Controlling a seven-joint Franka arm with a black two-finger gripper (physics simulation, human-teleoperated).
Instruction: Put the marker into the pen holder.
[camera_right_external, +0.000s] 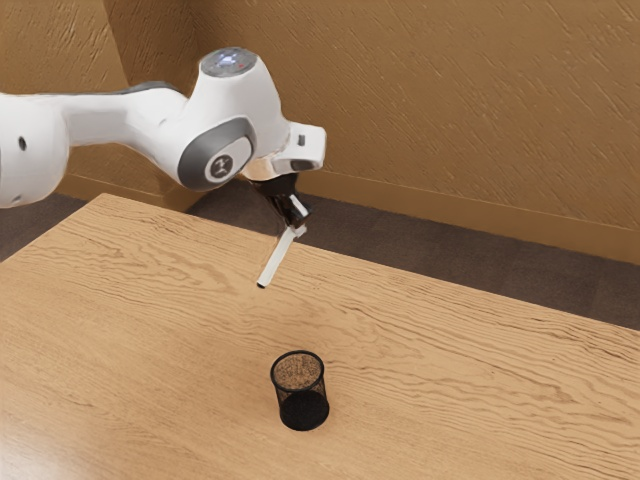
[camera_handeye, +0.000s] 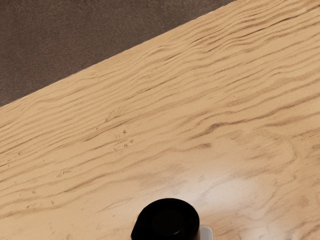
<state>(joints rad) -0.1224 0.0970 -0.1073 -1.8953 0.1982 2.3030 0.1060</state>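
Note:
High above the table, my black gripper is shut on one end of the white marker. The marker slants down from the fingers, its black tip lowest and toward the exterior view's left, in the air. A black mesh pen holder stands upright on the table, nearer the exterior camera and lower than the marker, apart from it. At the wrist view's lower edge a large black round end, seemingly of the held marker, has a small pale piece beside it.
The wooden table lies under the arm, with its far edge running behind the gripper. Beyond that edge are a dark floor and a brown wall.

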